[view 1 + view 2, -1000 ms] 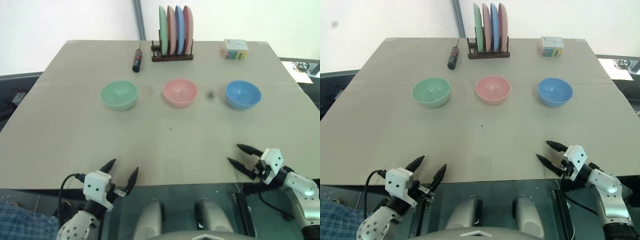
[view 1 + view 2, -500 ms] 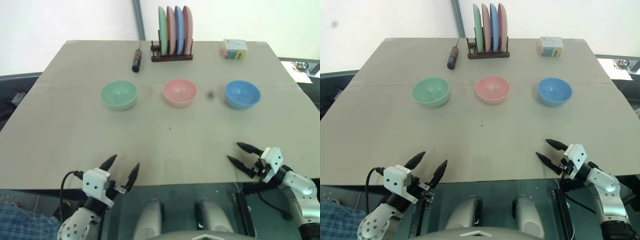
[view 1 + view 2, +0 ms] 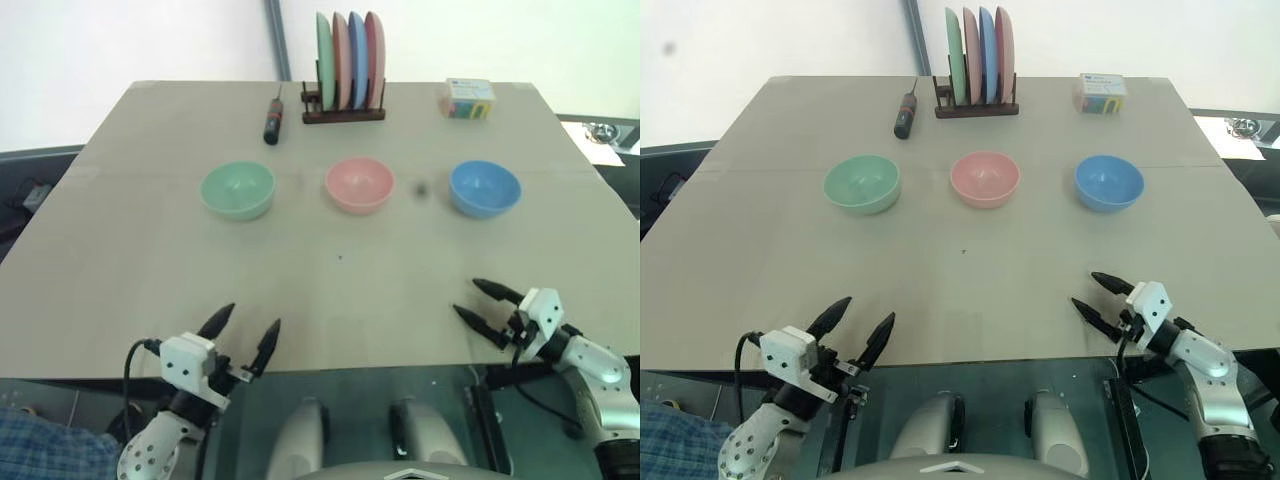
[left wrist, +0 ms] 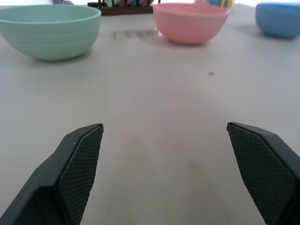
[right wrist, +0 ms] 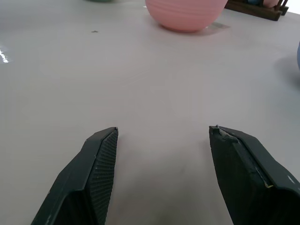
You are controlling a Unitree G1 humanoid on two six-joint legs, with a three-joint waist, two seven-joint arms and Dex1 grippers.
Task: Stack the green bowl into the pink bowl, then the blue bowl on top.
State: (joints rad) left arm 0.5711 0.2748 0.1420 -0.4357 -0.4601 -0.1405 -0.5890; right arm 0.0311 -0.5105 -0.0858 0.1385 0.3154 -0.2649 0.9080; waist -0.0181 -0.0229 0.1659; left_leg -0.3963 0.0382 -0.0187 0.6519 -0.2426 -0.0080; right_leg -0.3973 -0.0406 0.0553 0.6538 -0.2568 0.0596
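From the head views, the green bowl [image 3: 238, 190], pink bowl [image 3: 359, 184] and blue bowl [image 3: 485, 188] sit in a row across the tabletop's middle, well apart. The left gripper [image 3: 246, 332] and right gripper [image 3: 481, 303] hover at the near edge, fingers apart, empty.

In the left wrist view, the green bowl [image 4: 49, 30] lies off to one side of the line between the fingers; a straight reach would likely miss its rim.

In the right wrist view, the pink bowl [image 5: 186, 14] lies ahead; bumping it could shift the stacking target.
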